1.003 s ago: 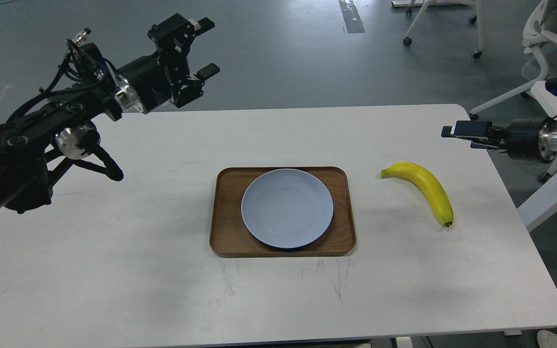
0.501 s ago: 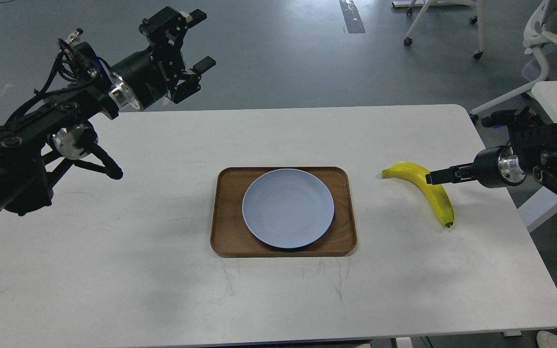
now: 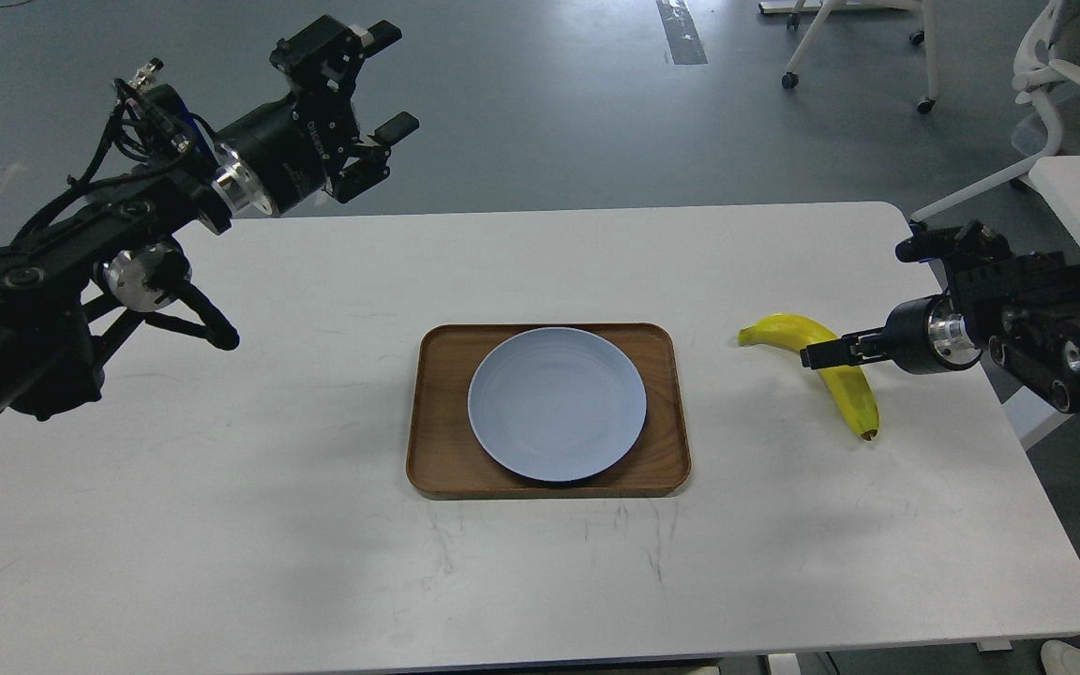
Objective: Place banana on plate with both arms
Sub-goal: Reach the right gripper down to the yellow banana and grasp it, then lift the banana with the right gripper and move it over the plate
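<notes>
Head view: banana [image 3: 842, 375], right of frame, looks light, soft, smooth; grab its fat middle gently; right gripper [image 3: 817, 354] there, fingers unclear; left gripper [image 3: 381, 80] fingers apart.

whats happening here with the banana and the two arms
The right pincer has reached in over the middle of the banana, which lies on the white table; whether it is gripping cannot be told. The left pincer hangs open above the table's far left, holding nothing. The plate sits empty on the wooden tray.
</notes>
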Robot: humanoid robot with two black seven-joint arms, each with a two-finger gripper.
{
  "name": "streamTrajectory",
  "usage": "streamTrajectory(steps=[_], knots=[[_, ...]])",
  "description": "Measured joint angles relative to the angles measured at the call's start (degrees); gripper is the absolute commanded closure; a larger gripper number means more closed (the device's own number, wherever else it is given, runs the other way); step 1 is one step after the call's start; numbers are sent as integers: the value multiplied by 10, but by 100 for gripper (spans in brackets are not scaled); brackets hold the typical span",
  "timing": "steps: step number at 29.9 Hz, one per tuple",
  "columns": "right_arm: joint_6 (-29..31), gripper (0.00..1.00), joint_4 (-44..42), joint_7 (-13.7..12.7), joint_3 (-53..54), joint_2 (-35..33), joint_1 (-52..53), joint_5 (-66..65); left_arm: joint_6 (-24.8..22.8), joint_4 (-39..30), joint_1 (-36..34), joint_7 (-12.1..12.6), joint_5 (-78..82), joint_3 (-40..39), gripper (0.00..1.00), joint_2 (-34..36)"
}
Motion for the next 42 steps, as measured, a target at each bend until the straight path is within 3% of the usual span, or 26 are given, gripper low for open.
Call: streamTrajectory(steps=[2,3,7,12,19,25,30,42], knots=[[-3,19,-3,0,0,4,-3,0,0,0,0,0,1,-2,2,0],[-3,35,-4,0,0,5,-4,0,0,0,0,0,1,-2,2,0],[-3,82,-3,0,-2,6,-6,1,0,0,5,0,1,-2,2,1],[-4,100,1,0,-20,4,-5,2,1,0,8,0,2,-3,2,1],[-2,100,39,0,-27,-22,24,3,1,1,9,1,2,-3,2,0],[-3,100,140,0,-26,-79,113,2,1,0,9,1,2,-3,2,0],[-3,100,195,0,-24,-88,162,2,1,0,7,1,2,-5,2,1],[2,100,197,0,-31,45,156,14,1,0,6,1,1,-9,2,0]])
